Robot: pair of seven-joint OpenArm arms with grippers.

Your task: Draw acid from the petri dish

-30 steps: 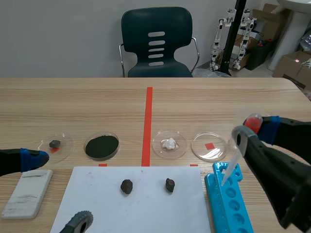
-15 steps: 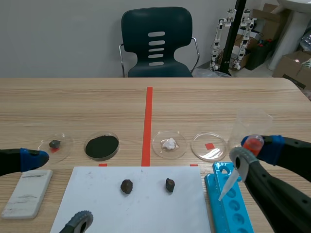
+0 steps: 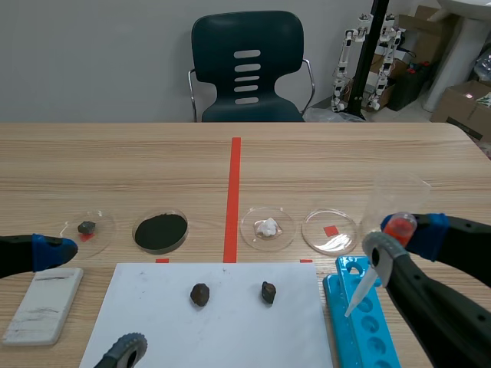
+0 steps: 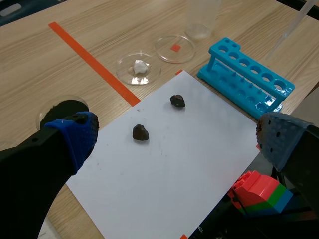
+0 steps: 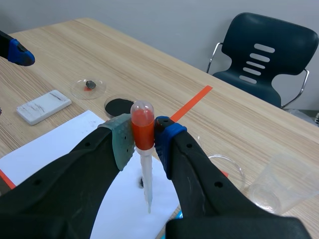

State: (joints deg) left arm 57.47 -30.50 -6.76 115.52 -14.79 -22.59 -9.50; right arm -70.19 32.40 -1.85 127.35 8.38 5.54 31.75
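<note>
- One pipette (image 5: 146, 185) is the tool here. The right claw (image 5: 143, 138) is closed on its orange-red bulb, a pad on either side, and the clear stem hangs below the fingers.
- It should be very light, and soft at the bulb. Pinching is what works it, so a hard squeeze now would spend the air before the tip meets liquid.
- The stem looks thin and bendy, and the smooth plastic may slip between the pads.
- The bulb is the right place to hold it, since gripping the stem would give no control over the draw.
- The petri dish (image 3: 331, 231) lies ahead of the right claw, toward the other arm's side. It is near the tip but apart from it, and the tip appears to hang over the blue tube rack (image 3: 359, 318).
- The dish looks shallow, clear and thin-walled, with a red mark showing through its floor. No liquid can be made out in it.
- It is probably light enough to slide if the tip nudges its rim.
- A clear plastic cup (image 3: 395, 198) stands just beyond the right claw.
- The left claw (image 4: 177, 144) is spread wide and holds nothing, well apart from the dish.
</note>
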